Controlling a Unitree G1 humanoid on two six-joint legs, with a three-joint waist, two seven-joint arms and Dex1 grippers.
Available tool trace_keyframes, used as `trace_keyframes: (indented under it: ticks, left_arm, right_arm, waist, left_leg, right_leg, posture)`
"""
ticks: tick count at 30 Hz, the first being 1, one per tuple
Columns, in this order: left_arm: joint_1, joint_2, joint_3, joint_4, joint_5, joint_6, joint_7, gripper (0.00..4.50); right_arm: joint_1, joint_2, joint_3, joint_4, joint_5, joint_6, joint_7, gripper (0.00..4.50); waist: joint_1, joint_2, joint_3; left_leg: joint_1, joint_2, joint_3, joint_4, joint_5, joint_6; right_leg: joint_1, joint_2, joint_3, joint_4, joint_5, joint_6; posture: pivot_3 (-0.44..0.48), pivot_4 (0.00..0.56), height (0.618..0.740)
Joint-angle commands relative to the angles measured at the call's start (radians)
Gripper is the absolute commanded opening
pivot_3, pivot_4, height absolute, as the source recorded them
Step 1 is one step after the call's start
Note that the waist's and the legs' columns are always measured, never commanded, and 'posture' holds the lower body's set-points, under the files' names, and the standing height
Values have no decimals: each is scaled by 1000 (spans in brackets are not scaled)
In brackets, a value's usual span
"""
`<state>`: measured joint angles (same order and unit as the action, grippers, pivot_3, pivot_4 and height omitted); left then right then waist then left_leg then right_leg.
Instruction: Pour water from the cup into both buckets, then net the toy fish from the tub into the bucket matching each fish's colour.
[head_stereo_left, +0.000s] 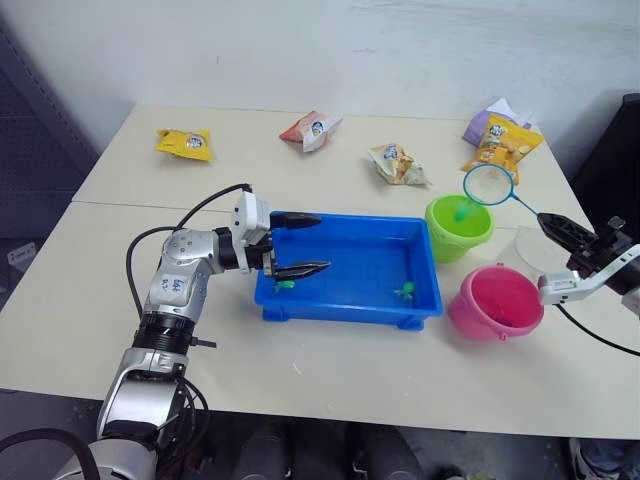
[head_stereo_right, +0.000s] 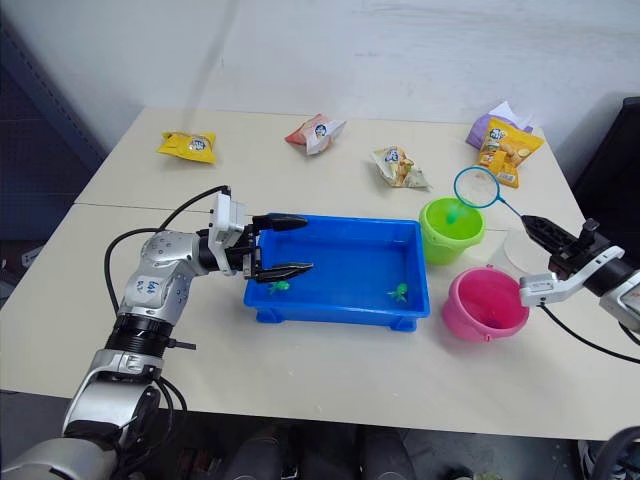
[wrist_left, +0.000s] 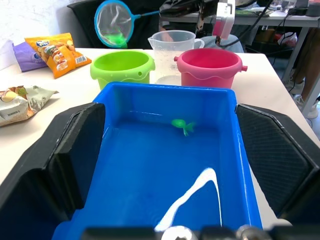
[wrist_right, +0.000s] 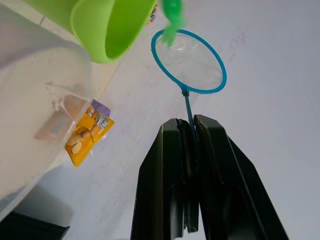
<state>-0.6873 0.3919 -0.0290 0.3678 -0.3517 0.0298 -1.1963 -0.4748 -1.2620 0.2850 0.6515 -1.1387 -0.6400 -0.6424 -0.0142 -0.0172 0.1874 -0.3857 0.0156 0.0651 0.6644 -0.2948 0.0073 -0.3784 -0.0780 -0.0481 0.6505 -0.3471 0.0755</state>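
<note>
The blue tub (head_stereo_left: 345, 312) sits mid-table with two green toy fish (head_stereo_left: 286, 286) (head_stereo_left: 406, 291) in it. My left gripper (head_stereo_left: 303, 245) is open at the tub's left end, its fingers (wrist_left: 75, 150) spread over the water. My right gripper (head_stereo_left: 550, 222) is shut on the net's thin handle. The net (head_stereo_left: 488, 184) hangs above the green bucket (head_stereo_left: 450, 245) with a green fish (head_stereo_left: 461, 211) in its sagging mesh. The pink bucket (head_stereo_left: 497, 302) stands in front of the green one. The clear cup (wrist_left: 172, 50) stands behind the pink bucket.
Snack packets lie along the far side of the table: a yellow one (head_stereo_left: 184, 143), a red-and-white one (head_stereo_left: 310, 128), a pale one (head_stereo_left: 398, 163) and an orange one (head_stereo_left: 503, 145). The wall rises just beyond them.
</note>
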Motion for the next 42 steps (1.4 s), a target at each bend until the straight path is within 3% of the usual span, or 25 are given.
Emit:
trace_keyframes:
  ticks: [1, 5, 10, 13, 17, 20, 23, 28, 34, 42]
  left_arm:
    - [-9, -5, 8, -23, -6, -19, 5, 4459]
    - [-3, -3, 7, -24, -4, -21, 6, 4459]
    - [6, 9, 10, -31, -6, -17, 2, 4459]
    - [22, 42, 22, -41, -10, -11, -12, 4459]
    - [50, 88, 34, -60, -18, 6, -27, 4459]
    - [64, 111, 33, -73, -21, 17, -41, 4459]
    - [77, 131, 34, -92, -25, 31, -60, 4459]
    - [81, 150, 32, -95, -26, 43, -81, 4459]
    - [79, 138, 27, -102, -24, 52, -80, 4459]
    - [38, 117, 16, -43, -9, 26, -99, 4459]
  right_arm:
    - [-6, -60, -42, -30, 39, 7, -17, 0]
    - [13, -63, -51, -28, 89, -15, 15, 0]
    - [89, -62, -122, -61, 331, -151, 136, 0]
    - [161, -69, -200, -136, 590, -229, 285, 0]
    - [296, -86, -246, -357, 1022, -205, 602, 0]
    - [364, -93, -276, -524, 1177, -112, 776, 0]
    - [355, -98, -259, -626, 1186, -37, 939, 0]
    - [201, -46, -161, -671, 1008, 40, 1167, 0]
    - [38, 36, -86, -652, 902, 43, 1332, 0]
    - [-53, 74, -12, -678, 856, 132, 1583, 0]
  waist:
    - [0, 0, 0]
    - [0, 0, 0]
    - [0, 0, 0]
    - [-10, 0, 0]
    - [-17, 0, 0]
    - [-15, 0, 0]
    - [-12, 0, 0]
    - [-13, 0, 0]
    - [-13, 0, 0]
    - [-11, 0, 0]
  left_leg:
    - [0, 0, 0, 0, 0, 0]
    - [0, 0, 0, 0, 0, 0]
    - [0, 0, 0, 0, 0, 0]
    - [0, 0, 0, 0, 0, 0]
    - [1, 1, 0, 0, 0, 1]
    - [2, 1, -1, 0, 0, 1]
    - [2, 1, -2, 1, -1, 2]
    - [2, 1, -2, 1, -1, 3]
    - [1, 1, -2, 1, -1, 3]
    - [0, 1, -3, 1, -1, 3]
  right_leg:
    - [0, 0, 0, 0, 0, 0]
    - [0, 0, 0, 0, 0, 0]
    - [0, 0, 0, 0, 0, 0]
    - [0, 0, 0, 1, 0, 0]
    - [1, 0, 0, 1, 0, 0]
    - [2, 0, 0, 2, 0, 0]
    - [2, -1, 0, 2, 0, 0]
    - [2, -1, 0, 1, 0, 0]
    - [1, -1, -1, 1, 0, 0]
    - [1, -2, -1, 1, 0, 0]
  posture:
    - [0, 150, 738]
    - [0, 150, 738]
    - [0, 150, 738]
    - [0, 150, 738]
    - [0, 150, 738]
    - [0, 150, 738]
    - [0, 150, 738]
    - [0, 150, 738]
    - [0, 150, 738]
    - [0, 150, 738]
